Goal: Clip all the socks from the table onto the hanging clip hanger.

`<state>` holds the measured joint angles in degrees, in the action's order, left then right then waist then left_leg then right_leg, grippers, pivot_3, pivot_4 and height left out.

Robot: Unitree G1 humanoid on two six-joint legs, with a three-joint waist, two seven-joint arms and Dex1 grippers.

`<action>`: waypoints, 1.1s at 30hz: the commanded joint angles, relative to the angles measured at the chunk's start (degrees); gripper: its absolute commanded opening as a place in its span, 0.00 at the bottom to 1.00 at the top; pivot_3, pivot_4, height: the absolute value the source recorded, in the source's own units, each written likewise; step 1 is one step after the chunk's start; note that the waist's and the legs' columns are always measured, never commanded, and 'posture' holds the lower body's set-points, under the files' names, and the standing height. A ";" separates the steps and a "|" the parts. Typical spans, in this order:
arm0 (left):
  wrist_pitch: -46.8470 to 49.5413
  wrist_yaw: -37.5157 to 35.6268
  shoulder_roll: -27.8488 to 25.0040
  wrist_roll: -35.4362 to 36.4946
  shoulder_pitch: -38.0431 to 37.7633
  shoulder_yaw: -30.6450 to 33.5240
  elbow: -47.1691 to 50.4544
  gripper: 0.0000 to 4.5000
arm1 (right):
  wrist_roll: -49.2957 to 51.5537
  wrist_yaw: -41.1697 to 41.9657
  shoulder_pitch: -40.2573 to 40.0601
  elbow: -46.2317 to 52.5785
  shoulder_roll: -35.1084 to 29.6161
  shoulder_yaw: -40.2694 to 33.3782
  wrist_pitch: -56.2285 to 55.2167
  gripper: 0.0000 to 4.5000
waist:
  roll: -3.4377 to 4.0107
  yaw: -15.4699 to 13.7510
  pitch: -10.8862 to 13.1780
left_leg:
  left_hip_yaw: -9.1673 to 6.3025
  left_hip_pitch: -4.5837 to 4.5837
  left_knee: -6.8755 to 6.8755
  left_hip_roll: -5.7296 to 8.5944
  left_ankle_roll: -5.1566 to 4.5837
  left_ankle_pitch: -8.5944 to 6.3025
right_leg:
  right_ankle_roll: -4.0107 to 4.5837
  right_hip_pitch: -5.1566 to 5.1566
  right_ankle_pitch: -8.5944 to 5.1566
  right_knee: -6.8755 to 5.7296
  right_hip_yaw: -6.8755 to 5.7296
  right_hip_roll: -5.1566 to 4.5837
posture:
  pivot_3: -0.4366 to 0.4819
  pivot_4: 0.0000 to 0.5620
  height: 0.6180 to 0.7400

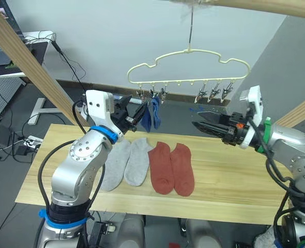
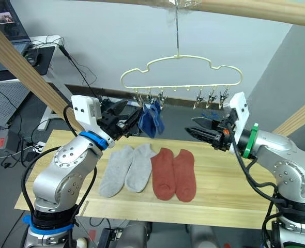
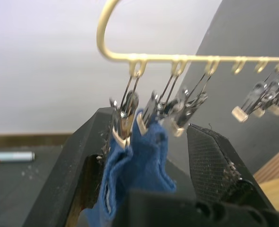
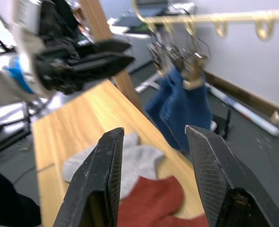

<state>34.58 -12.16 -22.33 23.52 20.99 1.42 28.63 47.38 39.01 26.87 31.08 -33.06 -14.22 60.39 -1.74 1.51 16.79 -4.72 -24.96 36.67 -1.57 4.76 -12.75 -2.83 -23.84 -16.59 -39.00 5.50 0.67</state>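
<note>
Counting socks first: the two blue socks (image 1: 151, 114) hang from the clips at the left end of the clip hanger (image 1: 188, 66), so I read that pair as done. Below the hanger, on the table (image 1: 230, 175), two grey socks (image 1: 126, 163) and two red socks (image 1: 171, 168) lie flat side by side, the grey pair left of the red, none of them touched by either arm. That leaves four of six to go, by my judgement. My left gripper (image 1: 140, 114) sits right at the blue socks under the hanger's left clips, fingers spread apart with the fabric between them, not pinching it as far as I can see. My right gripper (image 1: 203, 124) hovers beneath the hanger's right-hand clips, fingers apart and empty. The right-end clips (image 1: 213, 93) hang free.
</note>
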 commanded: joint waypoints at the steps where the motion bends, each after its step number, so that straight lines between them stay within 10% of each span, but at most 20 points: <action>1: -2.69 -1.15 0.79 -2.06 0.11 -1.05 -0.63 0.61 | 4.80 2.63 0.00 0.93 -2.50 -3.27 -1.77 0.52 | 0.01 0.02 -0.61 | -0.01 0.01 0.03 0.00 -0.01 0.00 | 0.00 0.02 0.00 -0.02 -0.01 0.00 | 0.50 0.25 1.00; 8: -3.09 -1.57 3.20 -4.16 2.68 -2.70 -3.60 0.61 | 8.39 5.03 -0.59 0.54 -7.07 -4.76 -3.65 0.98 | 0.04 0.14 -1.91 | -0.02 0.13 0.30 0.02 -0.31 -0.05 | -0.01 0.28 0.18 -0.03 -0.01 0.05 | 0.47 0.23 1.00; 20: -5.86 -1.16 8.85 -8.86 5.61 -6.61 -11.22 0.61 | 10.68 4.17 0.55 0.73 -8.69 -2.55 -5.93 0.98 | 0.07 0.15 -2.63 | -0.01 0.22 0.36 0.03 -0.46 0.05 | 0.01 0.38 0.33 -0.08 0.03 0.08 | 0.46 0.28 1.00; 26: -5.92 0.95 12.23 -10.98 6.72 -7.16 -12.86 0.91 | 12.03 2.74 0.62 1.24 -9.10 -1.86 -5.65 0.99 | 0.07 0.17 -2.63 | -0.02 0.23 0.36 0.03 -0.48 0.06 | 0.02 0.39 0.34 -0.10 0.02 0.08 | 0.45 0.31 1.00; 33: -5.45 1.92 14.40 -12.90 6.69 -8.61 -12.49 0.91 | 13.60 1.11 -0.08 1.81 -9.37 -1.59 -5.62 0.99 | 0.07 0.18 -2.62 | -0.02 0.23 0.36 0.02 -0.50 0.07 | 0.01 0.40 0.36 -0.12 0.02 0.08 | 0.45 0.35 1.00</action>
<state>29.95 -10.63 -8.52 11.54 27.13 -6.70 14.26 59.74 40.68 26.57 31.18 -41.69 -15.35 55.58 -1.67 1.69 14.16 -4.74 -24.72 37.04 -1.54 4.26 -12.68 -2.81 -23.44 -16.23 -39.12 5.53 0.75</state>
